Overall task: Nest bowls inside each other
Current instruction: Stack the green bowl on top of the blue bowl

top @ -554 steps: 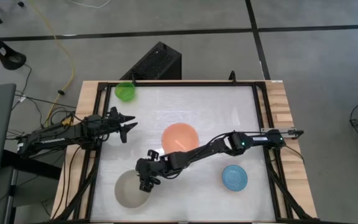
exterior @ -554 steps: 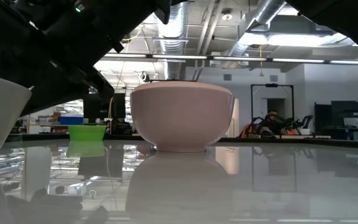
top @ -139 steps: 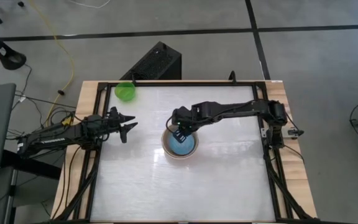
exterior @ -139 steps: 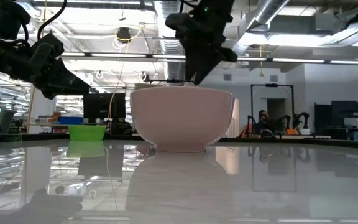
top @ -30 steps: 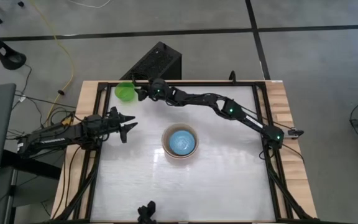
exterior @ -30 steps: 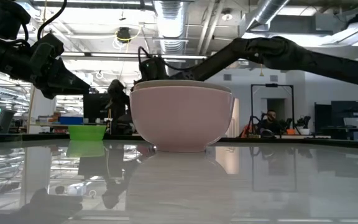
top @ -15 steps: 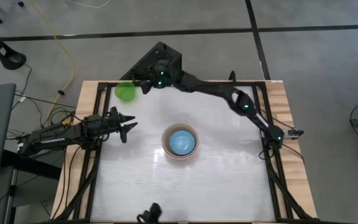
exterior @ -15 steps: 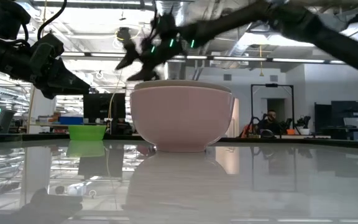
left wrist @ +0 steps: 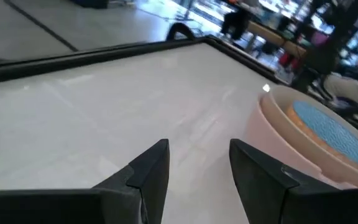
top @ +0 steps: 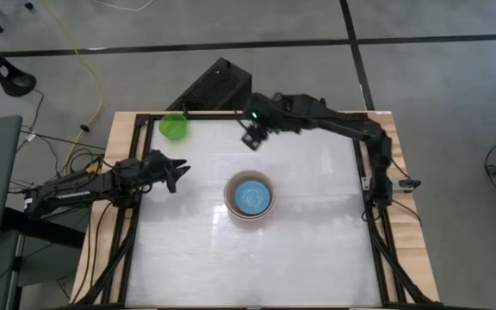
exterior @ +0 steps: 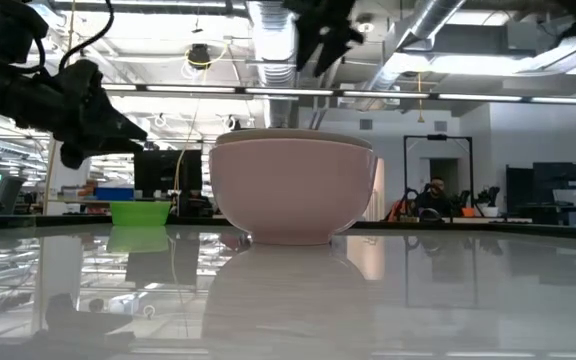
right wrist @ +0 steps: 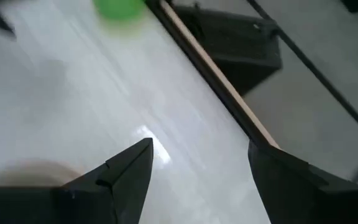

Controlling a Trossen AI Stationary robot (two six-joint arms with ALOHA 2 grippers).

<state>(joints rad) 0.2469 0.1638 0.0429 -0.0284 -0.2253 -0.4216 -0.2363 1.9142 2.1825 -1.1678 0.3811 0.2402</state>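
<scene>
A stack of nested bowls [top: 249,196] stands on its base at the table's middle. Its outer bowl [exterior: 293,190] is pale pink, and a light blue bowl [left wrist: 328,127] lies innermost. A small green bowl [top: 173,127] stands alone at the far left corner and also shows in the low view [exterior: 140,212] and the right wrist view [right wrist: 120,7]. My left gripper [top: 177,174] is open and level, left of the stack, with nothing between its fingers [left wrist: 197,168]. My right gripper [top: 252,138] hangs open, high over the table's far side [right wrist: 201,162].
A black frame rail [top: 231,114] runs around the white table top. A black box [top: 218,86] stands on the floor just beyond the far edge. A bare stretch of table [top: 257,267] lies near the stack's front.
My right gripper has risen from beside the green bowl and swung toward the table's right, tipping and rolling as it went, still open. The green bowl has stayed in place. My left gripper has rolled a little about its own axis.
</scene>
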